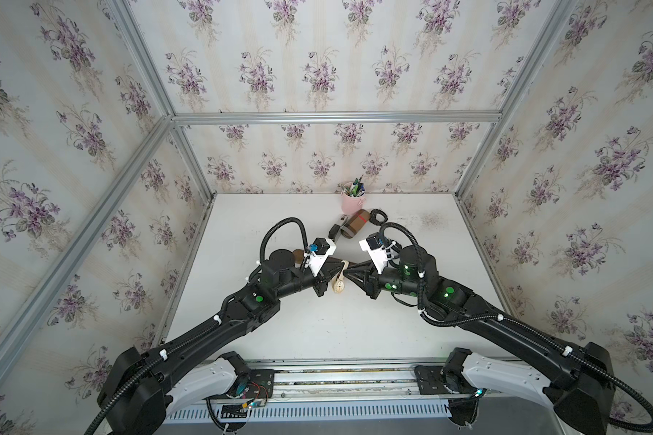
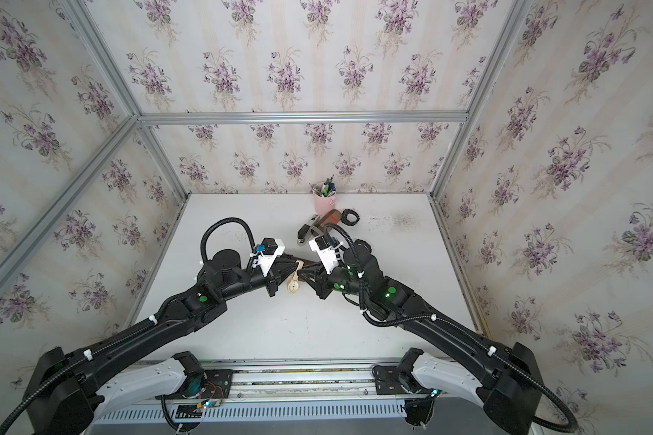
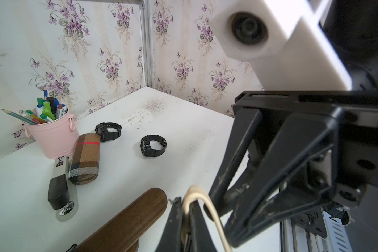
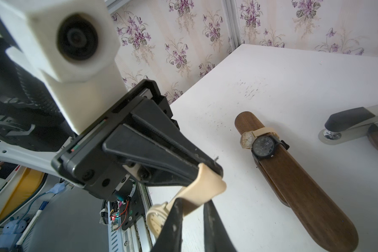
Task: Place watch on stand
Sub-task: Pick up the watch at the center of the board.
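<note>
A cream watch hangs above the table between my two grippers, its face tipped upward. My left gripper is shut on the top of its strap loop. My right gripper meets it from the opposite side, jaws a little apart with the strap between their tips; contact does not show. The stand, a dark-brown wooden bar, lies just behind the grippers and carries a cream watch and a black watch. Its rounded end is beside my left gripper.
At the back stand a pink bucket of pens, a tan plaid case and a stapler. Two black watches lie on the white table behind the right arm. Papered walls close three sides.
</note>
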